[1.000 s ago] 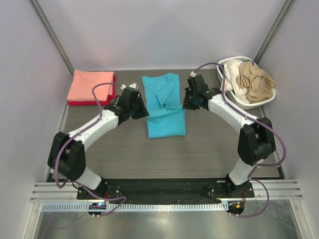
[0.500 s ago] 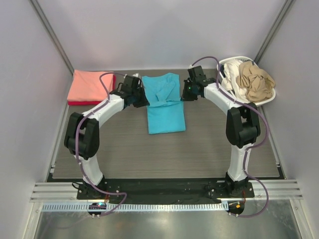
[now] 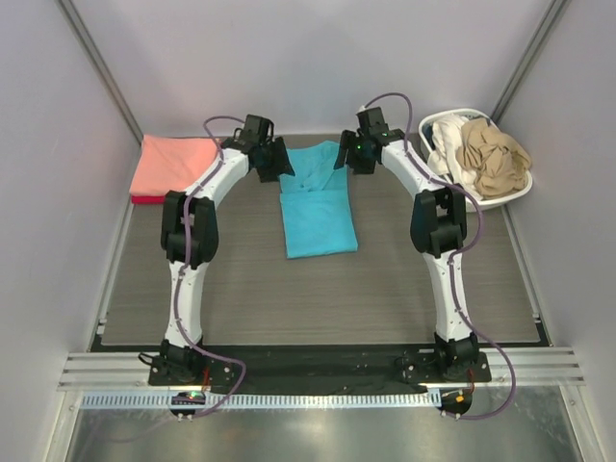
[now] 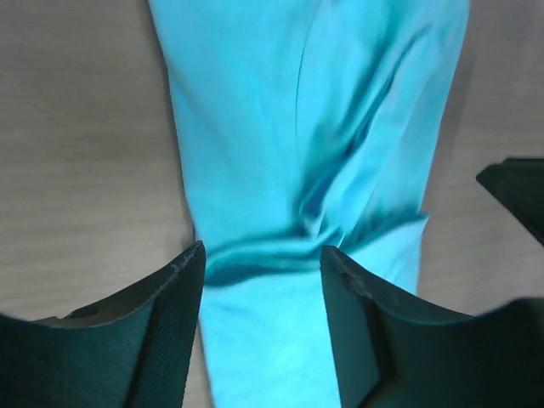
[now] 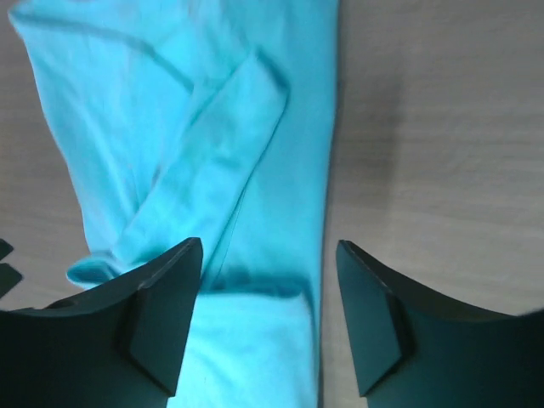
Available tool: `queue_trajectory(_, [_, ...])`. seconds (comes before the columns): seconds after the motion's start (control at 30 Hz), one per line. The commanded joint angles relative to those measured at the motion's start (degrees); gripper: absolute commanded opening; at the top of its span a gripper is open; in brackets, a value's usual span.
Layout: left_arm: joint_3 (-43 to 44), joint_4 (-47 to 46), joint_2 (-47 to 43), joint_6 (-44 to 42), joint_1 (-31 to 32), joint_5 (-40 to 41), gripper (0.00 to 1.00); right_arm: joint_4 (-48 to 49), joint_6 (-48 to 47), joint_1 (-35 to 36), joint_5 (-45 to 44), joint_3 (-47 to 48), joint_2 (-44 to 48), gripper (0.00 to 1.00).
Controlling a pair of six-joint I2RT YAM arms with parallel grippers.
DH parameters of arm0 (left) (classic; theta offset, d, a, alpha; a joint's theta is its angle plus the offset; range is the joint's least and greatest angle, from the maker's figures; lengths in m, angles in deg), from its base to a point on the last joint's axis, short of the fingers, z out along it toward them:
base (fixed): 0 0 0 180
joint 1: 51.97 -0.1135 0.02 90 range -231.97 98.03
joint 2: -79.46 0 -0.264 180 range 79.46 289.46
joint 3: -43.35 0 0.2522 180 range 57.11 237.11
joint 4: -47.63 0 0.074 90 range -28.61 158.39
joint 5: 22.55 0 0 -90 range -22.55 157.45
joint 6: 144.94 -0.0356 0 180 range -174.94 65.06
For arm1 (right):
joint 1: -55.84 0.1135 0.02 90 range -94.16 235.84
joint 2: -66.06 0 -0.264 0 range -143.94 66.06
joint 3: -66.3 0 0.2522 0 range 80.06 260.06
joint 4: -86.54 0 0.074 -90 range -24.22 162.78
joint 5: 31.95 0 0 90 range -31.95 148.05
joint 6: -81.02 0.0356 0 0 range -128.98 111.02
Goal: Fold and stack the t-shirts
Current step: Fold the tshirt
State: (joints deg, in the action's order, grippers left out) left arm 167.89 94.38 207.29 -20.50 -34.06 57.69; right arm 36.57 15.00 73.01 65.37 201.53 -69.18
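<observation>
Shirts lie in three places on the grey wood-grain counter (image 3: 289, 298), as we see it from above. A bright turquoise t-shirt (image 3: 318, 207) of soft cloth lies flat at the middle of the far half, folded into a long narrow strip that runs from the far edge toward the arm bases. Both arms reach out to its far end.

The left gripper (image 3: 281, 169) sits over the far left corner of the turquoise t-shirt and the right gripper (image 3: 346, 160) over the far right corner. In the left wrist view we see the left gripper (image 4: 262, 255) with its black fingers (image 4: 166, 314) apart, the wrinkled turquoise t-shirt (image 4: 306, 127) lying beneath the gap and nothing pinched between them. The right wrist view shows the same for the right gripper (image 5: 268, 246). Its fingers (image 5: 161, 323) are spread, and the turquoise t-shirt (image 5: 195, 127), with a sleeve folded across it, lies flat under them.

At the far left corner a folded salmon-pink t-shirt (image 3: 178, 166) rests on top of a folded red t-shirt (image 3: 144, 199), of which we see only an edge. At the far right a white plastic laundry basket (image 3: 481, 204) holds a crumpled tan t-shirt (image 3: 493, 154) beside a crumpled white t-shirt (image 3: 445, 144).
</observation>
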Motion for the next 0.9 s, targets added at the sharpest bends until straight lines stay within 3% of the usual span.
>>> queue_trajectory(0.0, [19.4,17.8,6.3,-2.7,-2.0,-2.6,0.59,-9.6,-0.3,-3.2,0.0,16.7,-3.4,0.71])
queue_trajectory(0.03, [27.0,20.6,7.8,-3.3,-2.0,-2.0,0.61,-9.8,-1.0,-3.3,0.0,16.7,-2.6,0.72])
queue_trajectory(0.1, [25.8,19.0,4.6,-3.4,-1.9,-1.7,0.62,-8.5,-1.3,-3.4,-1.0,9.5,3.7,0.73])
queue_trajectory(0.17, [11.2,13.2,-4.5,-2.0,-1.8,-2.8,0.63,-6.0,-1.3,-3.3,-0.7,0.5,9.8,0.73])
queue_trajectory(0.2, [6.3,7.9,-7.6,-1.5,-1.7,-3.4,0.63,-2.6,-1.0,-3.3,0.0,-10.2,16.2,0.73])
queue_trajectory(0.37, [-24.5,-1.3,-22.3,0.2,0.0,-5.8,0.63,7.8,2.1,-2.8,8.6,-43.5,31.9,0.73])
queue_trajectory(0.47, [-36.0,-8.5,-30.5,2.4,1.4,-6.8,0.63,11.7,2.6,-2.6,11.7,-54.7,37.4,0.72])
queue_trajectory(0.6, [-52.1,-16.8,-37.5,6.3,2.6,-6.3,0.62,16.8,3.0,-2.5,16.4,-61.3,38.0,0.69])
queue_trajectory(0.87, [-62.9,-25.7,-39.9,9.9,4.2,-6.9,0.60,22.3,3.9,-2.5,19.1,-63.6,33.8,0.65])
